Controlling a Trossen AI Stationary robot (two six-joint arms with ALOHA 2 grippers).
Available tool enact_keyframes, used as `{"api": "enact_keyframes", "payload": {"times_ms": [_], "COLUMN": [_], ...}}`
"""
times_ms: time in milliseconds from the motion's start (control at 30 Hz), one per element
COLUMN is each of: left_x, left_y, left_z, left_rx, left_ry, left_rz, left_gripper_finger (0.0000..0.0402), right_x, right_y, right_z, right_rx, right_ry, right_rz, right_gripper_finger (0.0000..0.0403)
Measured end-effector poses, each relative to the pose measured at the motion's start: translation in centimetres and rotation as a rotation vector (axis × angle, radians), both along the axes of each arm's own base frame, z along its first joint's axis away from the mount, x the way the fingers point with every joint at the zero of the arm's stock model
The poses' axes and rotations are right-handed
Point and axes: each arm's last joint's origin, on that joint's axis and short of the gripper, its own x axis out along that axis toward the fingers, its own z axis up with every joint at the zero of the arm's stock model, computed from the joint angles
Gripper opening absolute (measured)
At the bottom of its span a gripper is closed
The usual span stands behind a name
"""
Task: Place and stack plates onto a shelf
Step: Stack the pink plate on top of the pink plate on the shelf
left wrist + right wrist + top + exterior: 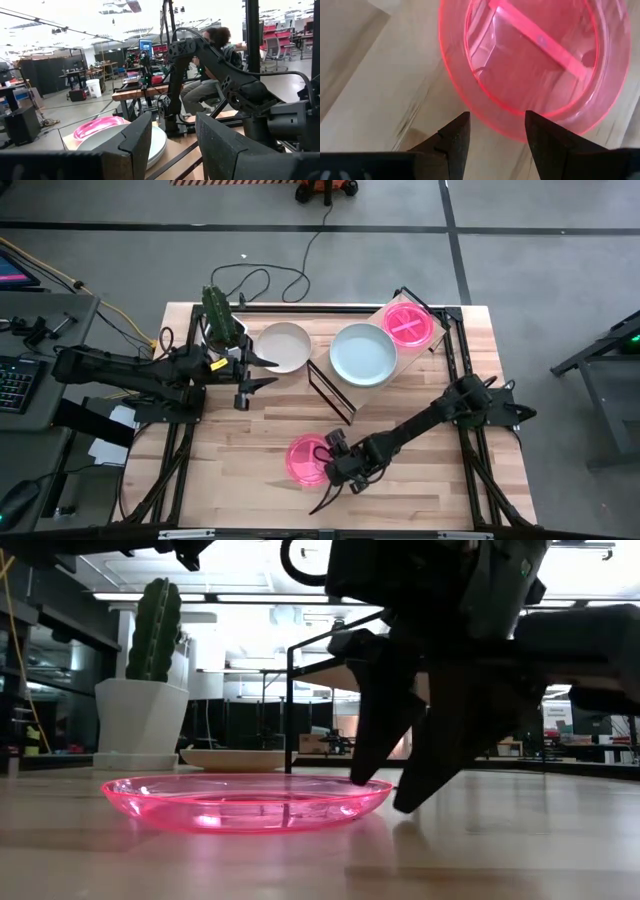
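Note:
A translucent pink plate (306, 458) (245, 802) (535, 60) lies flat on the tabletop near the near edge. My right gripper (336, 464) (385, 792) (495, 125) is open, slanting down at the plate's right rim. The shelf (432, 340) stands at the far right and carries a pale grey-green plate (362, 355) (150, 142) and a second pink plate (408, 325) (97, 127). A cream-white plate (282, 347) (238, 758) rests on the table left of the shelf. My left gripper (268, 373) (175, 145) hovers open at that plate's near-left edge. My right gripper is open with its fingertips (460, 125) at the pink plate's rim (495, 127), coming slanting down from the table's right. Whether a fingertip touches the rim, I cannot tell.
A white pot with a green cactus (222, 315) (150, 690) stands at the far left, behind my left gripper. The shelf's black frame (330, 392) (290, 710) reaches toward the table's middle. Bare wood lies between the two arms. A person (210, 75) sits beyond the table.

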Motion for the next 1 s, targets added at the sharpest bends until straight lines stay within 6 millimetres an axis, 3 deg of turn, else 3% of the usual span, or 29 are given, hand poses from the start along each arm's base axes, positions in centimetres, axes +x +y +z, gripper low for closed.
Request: {"api": "enact_keyframes", "payload": {"times_ms": [267, 367, 533, 667, 767, 1000], "left_x": [0.0, 0.0, 0.0, 0.0, 0.0, 0.0], "left_y": [0.0, 0.0, 0.0, 0.0, 0.0, 0.0], "left_z": [0.0, -0.1, -0.2, -0.2, -0.2, -0.2], "left_rx": [0.0, 0.0, 0.0, -0.006, -0.006, -0.007], "left_ry": [0.005, 0.005, 0.018, 0.018, 0.018, 0.019], "left_rz": [0.0, 0.0, 0.0, 0.0, 0.0, 0.002], "left_gripper_finger": [0.0142, 0.0142, 0.0142, 0.0142, 0.0142, 0.0142], "right_x": [0.3, 0.5, 0.7, 0.9, 1.0, 0.5], "right_y": [-0.1, 0.0, -0.3, -0.1, 0.0, -0.4], "right_z": [-0.5, -0.6, -0.7, -0.3, 0.9, 6.0], "right_rx": [-0.058, -0.063, -0.075, -0.054, -0.041, 0.083], "right_ry": [-0.014, -0.029, -0.052, -0.065, -0.081, -0.18], "right_rz": [0.068, 0.063, 0.014, -0.006, 0.0, 0.0], "right_gripper_finger": [0.0156, 0.0117, 0.0014, 0.0011, 0.0003, 0.0]}}
